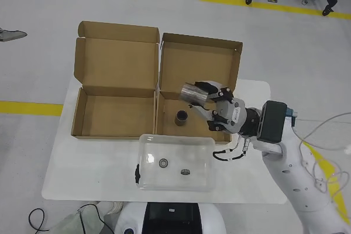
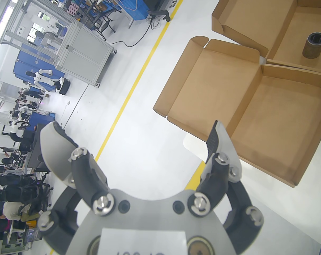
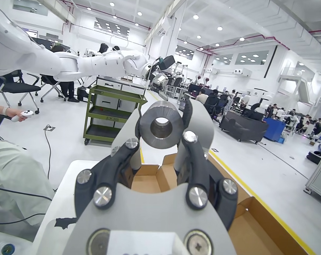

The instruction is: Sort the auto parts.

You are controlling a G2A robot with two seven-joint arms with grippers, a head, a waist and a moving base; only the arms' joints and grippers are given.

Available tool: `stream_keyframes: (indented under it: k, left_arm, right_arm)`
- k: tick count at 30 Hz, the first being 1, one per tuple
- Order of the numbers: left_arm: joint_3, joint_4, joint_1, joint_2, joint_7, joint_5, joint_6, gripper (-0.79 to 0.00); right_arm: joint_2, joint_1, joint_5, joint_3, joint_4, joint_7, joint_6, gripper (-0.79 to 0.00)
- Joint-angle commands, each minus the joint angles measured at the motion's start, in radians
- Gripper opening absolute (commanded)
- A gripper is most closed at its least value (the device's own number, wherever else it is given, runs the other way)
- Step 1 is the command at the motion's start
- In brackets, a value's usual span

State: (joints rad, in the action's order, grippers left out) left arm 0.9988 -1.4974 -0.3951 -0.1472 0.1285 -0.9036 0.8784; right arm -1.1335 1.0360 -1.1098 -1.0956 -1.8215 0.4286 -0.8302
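Right gripper (image 1: 203, 96) grasps a steel sleeve (image 3: 161, 128) above the right carton (image 1: 169, 126), where a dark bushing (image 1: 181, 117) stands; left gripper (image 2: 135, 139) released, beyond the table (image 1: 105, 169) edge; clear tray (image 1: 175, 138) holds two small parts (image 1: 163, 162), possibly bearings

Robotics lab hall, yellow floor lines (image 2: 140, 72), other white robots (image 2: 52, 82), blue workbenches (image 2: 129, 3), green cart (image 3: 110, 115)
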Motion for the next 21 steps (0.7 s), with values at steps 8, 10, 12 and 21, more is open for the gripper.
stream_keyframes:
  k: [8, 10, 12, 21]
  left_arm:
    - [0.000, 0.000, 0.000, 0.000, 0.000, 0.000, 0.000, 0.000]
    - [0.000, 0.000, 0.000, 0.000, 0.000, 0.000, 0.000, 0.000]
    - [0.000, 0.000, 0.000, 0.000, 0.000, 0.000, 0.000, 0.000]
    - [0.000, 0.000, 0.000, 0.000, 0.000, 0.000, 0.000, 0.000]
  right_arm:
    - [0.008, 0.057, -0.068, -0.039, -0.009, -0.103, 0.057, -0.785]
    - [0.010, 0.072, -0.073, -0.048, -0.004, -0.118, 0.059, -0.785]
    - [0.012, 0.094, -0.072, -0.055, -0.005, -0.127, 0.058, -0.785]
    - [0.018, 0.139, -0.084, -0.075, 0.021, -0.249, 0.089, -0.785]
